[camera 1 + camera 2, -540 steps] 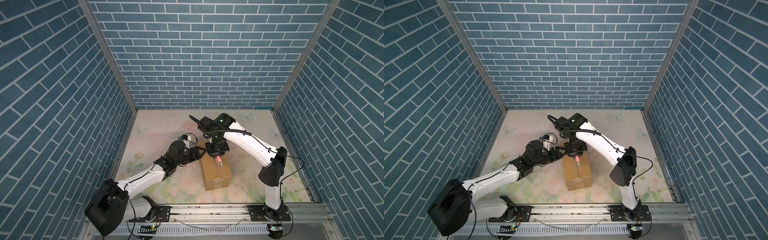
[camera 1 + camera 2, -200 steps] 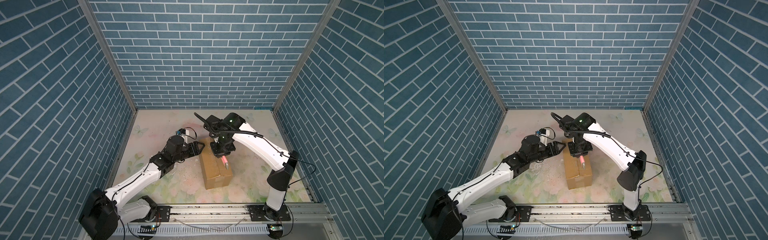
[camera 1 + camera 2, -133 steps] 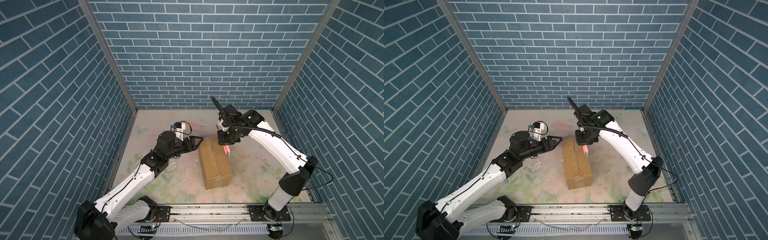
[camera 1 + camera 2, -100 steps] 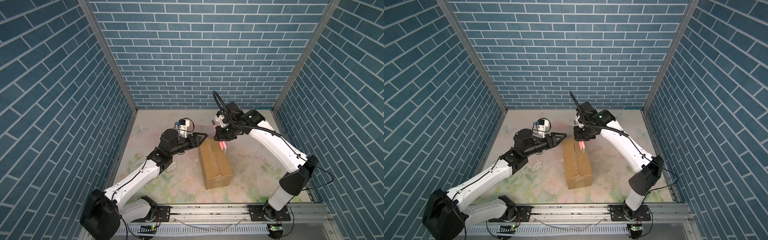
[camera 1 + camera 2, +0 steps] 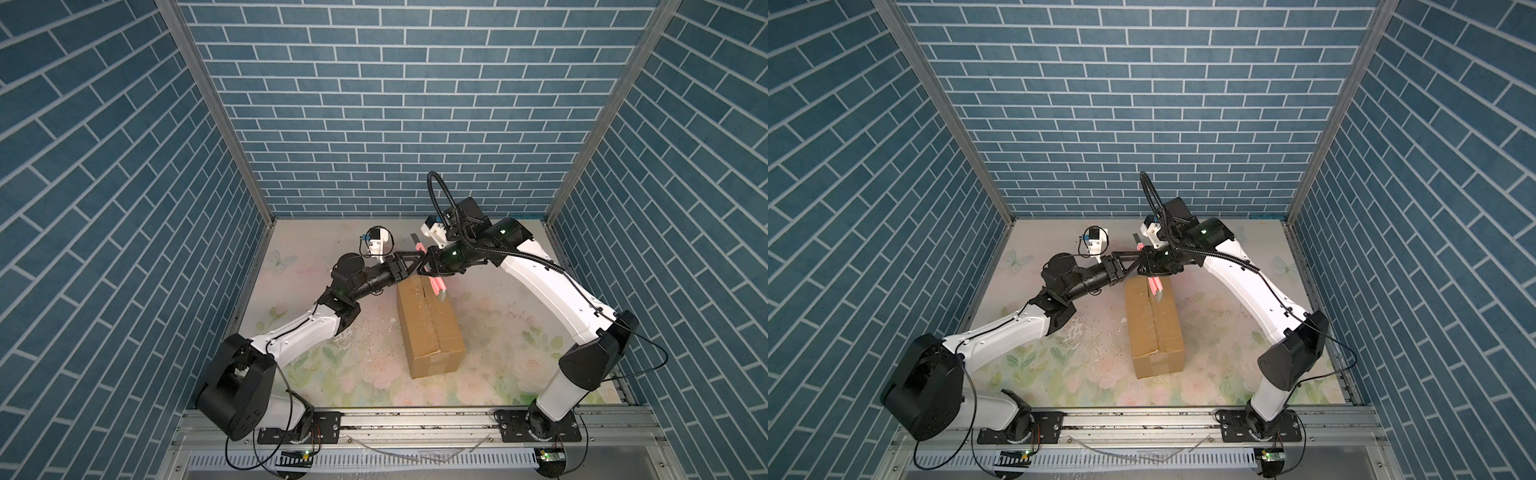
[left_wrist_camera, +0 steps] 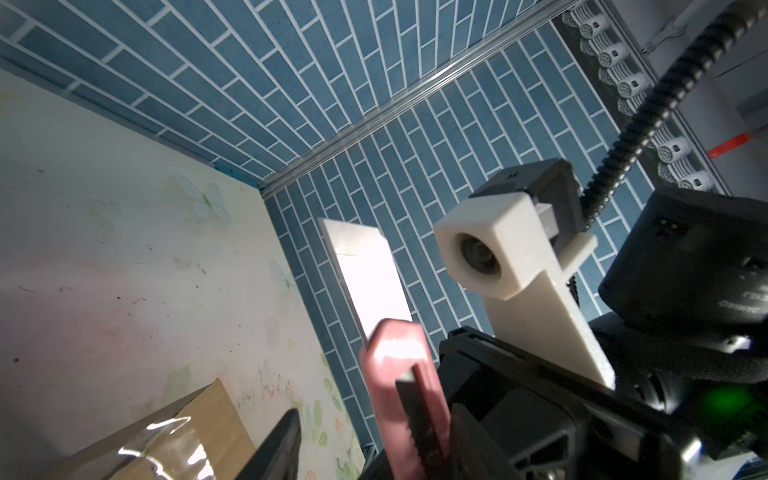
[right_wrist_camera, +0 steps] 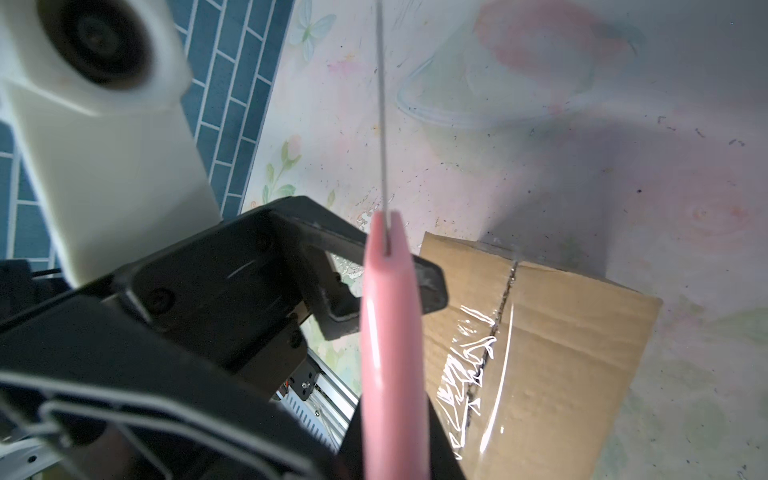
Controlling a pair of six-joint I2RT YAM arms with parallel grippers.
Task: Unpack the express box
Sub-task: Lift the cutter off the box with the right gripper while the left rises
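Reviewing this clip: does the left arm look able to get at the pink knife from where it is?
Probably yes. The left gripper sits right beside the knife with its jaws apart and the pink handle between them; the right gripper clamps it, so free room to grip looks tight.

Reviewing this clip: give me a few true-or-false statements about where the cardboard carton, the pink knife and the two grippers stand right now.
1. The brown oblong cardboard carton has its top flaps down. True.
2. The pink-handled knife lies flat on the table. False: the right gripper holds it in the air over the carton's far end.
3. Clear glossy tape lies along the carton's lengthwise seam. True.
4. The left gripper clamps the carton's near end. False: it is up beside the knife, jaws apart, off the carton.
5. The knife's blade sits in the seam. False: it points away from the carton.
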